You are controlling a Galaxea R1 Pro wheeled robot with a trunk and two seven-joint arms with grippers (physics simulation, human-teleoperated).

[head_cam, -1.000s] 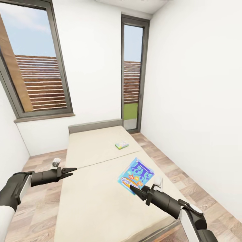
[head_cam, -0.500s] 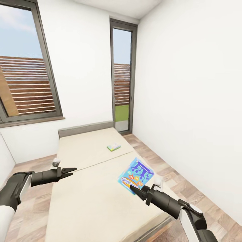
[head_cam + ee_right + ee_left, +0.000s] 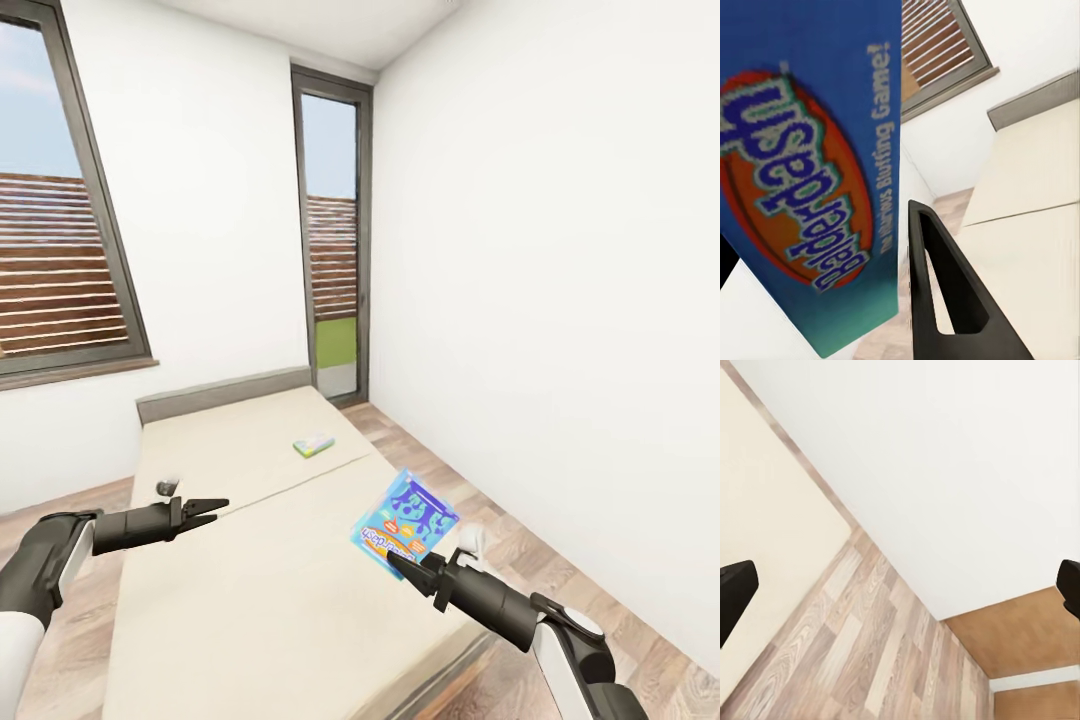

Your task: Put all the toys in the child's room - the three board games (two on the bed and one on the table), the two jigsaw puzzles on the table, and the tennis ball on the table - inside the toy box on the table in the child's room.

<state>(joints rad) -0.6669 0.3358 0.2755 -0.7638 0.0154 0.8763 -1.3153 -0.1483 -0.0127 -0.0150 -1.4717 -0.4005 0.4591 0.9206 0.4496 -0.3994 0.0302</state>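
While the right gripper (image 3: 395, 562) is clamped on one blue board game (image 3: 405, 517), lifted clear above the bed (image 3: 250, 590), a second small green-and-yellow game (image 3: 313, 444) lies near the headboard (image 3: 220, 394), waiting to be fetched. By my reading, nothing is boxed yet. The left gripper (image 3: 214, 508) hangs empty, its fingertips nearly together.

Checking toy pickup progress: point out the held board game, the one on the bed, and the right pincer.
held board game (image 3: 408, 520), head view, blue cover
second board game (image 3: 313, 444), head view, top face
right pincer (image 3: 395, 562), head view, between fingertips
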